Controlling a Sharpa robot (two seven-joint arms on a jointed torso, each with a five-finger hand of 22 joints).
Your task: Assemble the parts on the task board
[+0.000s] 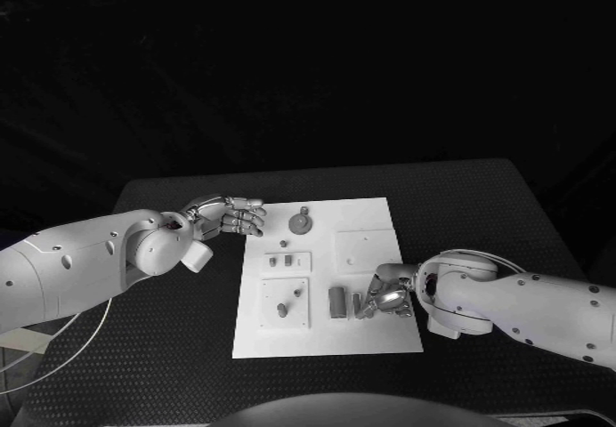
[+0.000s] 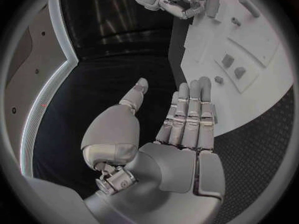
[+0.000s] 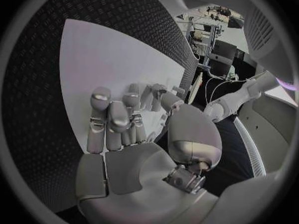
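The white task board (image 1: 372, 338) lies mid-table. On it are grey parts: a round piece with a stem (image 1: 301, 222), two small blocks (image 1: 281, 261), a peg (image 1: 282, 310) in a square plate, and two upright bars (image 1: 337, 301). My left hand (image 1: 231, 215) hovers at the board's far left corner, fingers straight, thumb apart, holding nothing (image 2: 187, 119). My right hand (image 1: 389, 296) is low over the board's near right part, its fingers curled beside the right-hand bar (image 2: 213, 7). The curled fingers (image 3: 124, 114) do not grip it.
A raised square plate (image 1: 363, 246) sits on the board just beyond my right hand. The black textured table (image 1: 475, 213) surrounds the board on all sides. A white cable (image 1: 58, 342) loops at the near left of the table.
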